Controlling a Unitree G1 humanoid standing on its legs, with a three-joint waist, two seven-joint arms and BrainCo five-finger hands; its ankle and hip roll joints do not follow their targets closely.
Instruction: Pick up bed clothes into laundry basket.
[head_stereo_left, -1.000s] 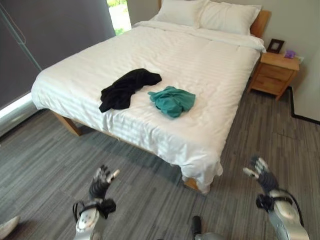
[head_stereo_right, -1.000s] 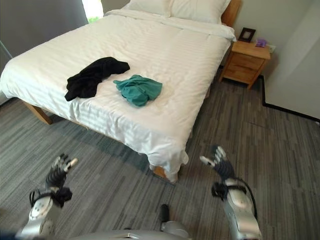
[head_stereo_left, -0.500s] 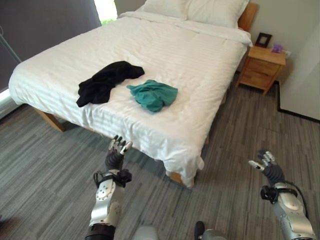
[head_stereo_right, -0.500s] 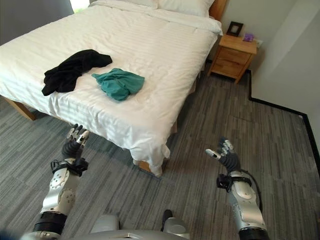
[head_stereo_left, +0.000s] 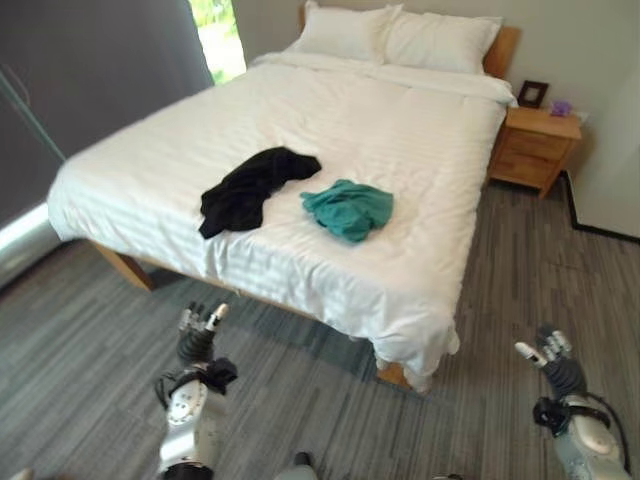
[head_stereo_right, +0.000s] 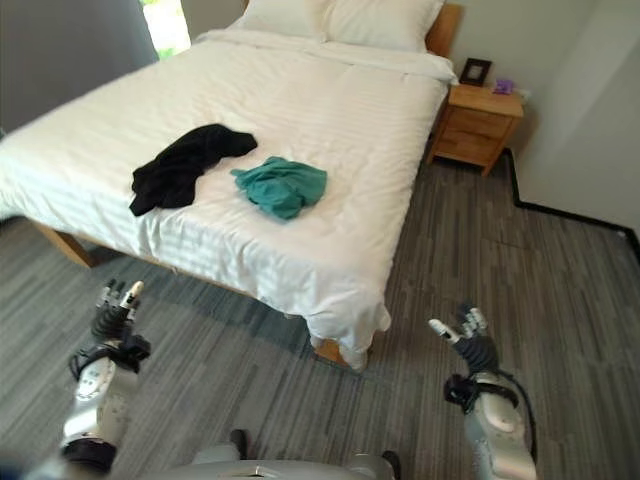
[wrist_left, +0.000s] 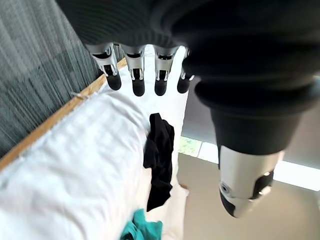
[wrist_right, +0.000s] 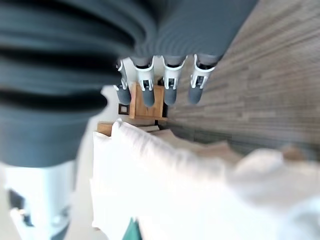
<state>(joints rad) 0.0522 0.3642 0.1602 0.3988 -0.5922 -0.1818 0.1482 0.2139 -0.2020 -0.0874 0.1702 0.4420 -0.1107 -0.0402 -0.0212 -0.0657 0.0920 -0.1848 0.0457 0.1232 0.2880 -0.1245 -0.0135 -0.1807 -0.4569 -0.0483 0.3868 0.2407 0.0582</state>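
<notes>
Clothes lie on the white bed (head_stereo_left: 400, 130) as I steer from afar: a black garment (head_stereo_left: 248, 186) crumpled near the foot, and a teal garment (head_stereo_left: 349, 208) bunched just beside it, toward the nightstand side, the two apart by a narrow strip of sheet. Both rest on the striped cover, well short of the two pillows (head_stereo_left: 395, 35) at the wooden headboard. My left robot hand (head_stereo_left: 196, 335) is raised over the grey plank floor (head_stereo_right: 560, 270) in front of the bed's near edge, fingers straight and released, holding nothing. My right robot hand (head_stereo_right: 468, 338) is up over the floor past the bed's corner, also released with fingers extended and empty. Neither touches the bed. A wooden nightstand (head_stereo_left: 537, 147) stands beside the headboard, carrying a small dark picture frame (head_stereo_left: 532, 93) and a small purple object (head_stereo_left: 561, 107). Daylight enters through a window (head_stereo_left: 217, 35) beyond the far corner.
</notes>
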